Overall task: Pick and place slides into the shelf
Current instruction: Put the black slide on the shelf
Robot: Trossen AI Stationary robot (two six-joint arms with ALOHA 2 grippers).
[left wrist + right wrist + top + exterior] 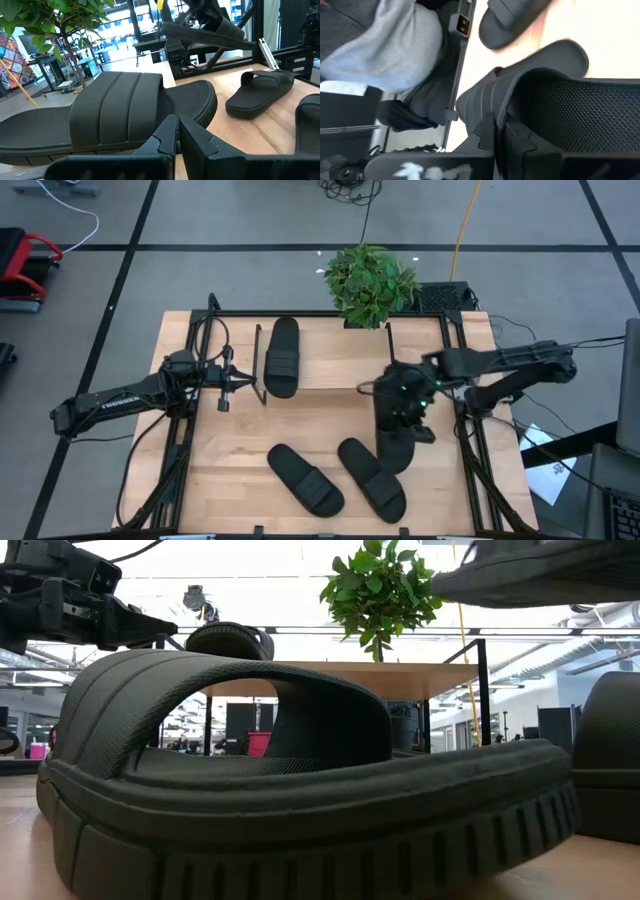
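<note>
Your right gripper (402, 416) has one slide (555, 95) pinched by the strap, its fingers closed on it, and the low view shows that slide lifted clear of the table, hanging high near the plant (370, 280). So you are in the carry step: this slide is picked and not yet placed.

One slide (281, 356) already lies on the shelf (330, 360) at the back of the table (240, 470), toward its left end. Two more slides (305, 478) (372, 477) lie side by side on the table near the front edge, untouched.

Your left gripper (224, 388) waits just beside the shelf's left end, its fingers nearly together and holding nothing; from its wrist camera the placed slide sits right ahead.

Next, I judge you need to swing the held slide back over the bare right part of the shelf, lower it flat beside the first one, then open. Watch the plant and the shelf's wire frame as you come in.
</note>
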